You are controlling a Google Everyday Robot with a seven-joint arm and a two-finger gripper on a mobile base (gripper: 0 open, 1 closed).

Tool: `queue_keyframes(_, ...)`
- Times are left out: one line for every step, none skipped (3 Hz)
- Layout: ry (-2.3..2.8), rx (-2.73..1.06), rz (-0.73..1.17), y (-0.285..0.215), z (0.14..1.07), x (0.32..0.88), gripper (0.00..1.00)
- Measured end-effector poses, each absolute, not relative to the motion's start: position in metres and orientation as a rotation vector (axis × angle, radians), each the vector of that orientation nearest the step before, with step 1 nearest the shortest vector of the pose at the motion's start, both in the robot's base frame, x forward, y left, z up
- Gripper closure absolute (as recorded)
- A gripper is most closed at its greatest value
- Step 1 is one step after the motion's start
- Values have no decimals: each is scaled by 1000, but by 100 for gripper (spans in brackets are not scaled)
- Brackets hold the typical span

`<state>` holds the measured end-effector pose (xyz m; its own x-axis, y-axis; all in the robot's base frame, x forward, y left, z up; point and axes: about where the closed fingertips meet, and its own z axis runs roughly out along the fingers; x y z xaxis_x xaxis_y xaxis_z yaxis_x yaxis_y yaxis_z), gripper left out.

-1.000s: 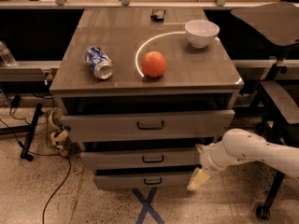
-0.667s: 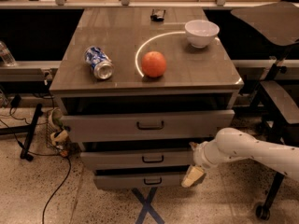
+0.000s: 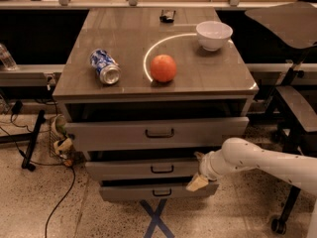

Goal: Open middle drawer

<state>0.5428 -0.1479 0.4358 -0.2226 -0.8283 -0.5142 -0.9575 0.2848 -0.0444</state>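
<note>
The grey cabinet has three stacked drawer fronts. The middle drawer (image 3: 133,169) sits between the wider top drawer (image 3: 114,133) and the narrower bottom drawer (image 3: 129,192). Its small dark bar handle (image 3: 162,169) is at the centre of its front. A dark gap shows above each front. My gripper (image 3: 197,173), on a white arm (image 3: 257,160) reaching in from the right, is at the right end of the middle drawer's front, well right of the handle.
On the cabinet top (image 3: 124,43) lie a blue-and-white can (image 3: 105,66), an orange (image 3: 163,68), a white bowl (image 3: 214,34) and a small dark object (image 3: 167,16). A chair (image 3: 292,98) stands to the right. Cables and a basket (image 3: 59,143) are on the left, and a blue tape cross (image 3: 157,221) marks the floor.
My gripper and arm have moved left, from beside the cabinet's right edge to the right end of the middle drawer's front. The drawers and the objects on top have not moved.
</note>
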Motion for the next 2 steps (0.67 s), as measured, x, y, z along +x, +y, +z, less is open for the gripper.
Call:
queue_keyframes(2126,-1599,397,-150,431,539,49)
queue_keyframes(2125,-1599,396,-150,442,538,81)
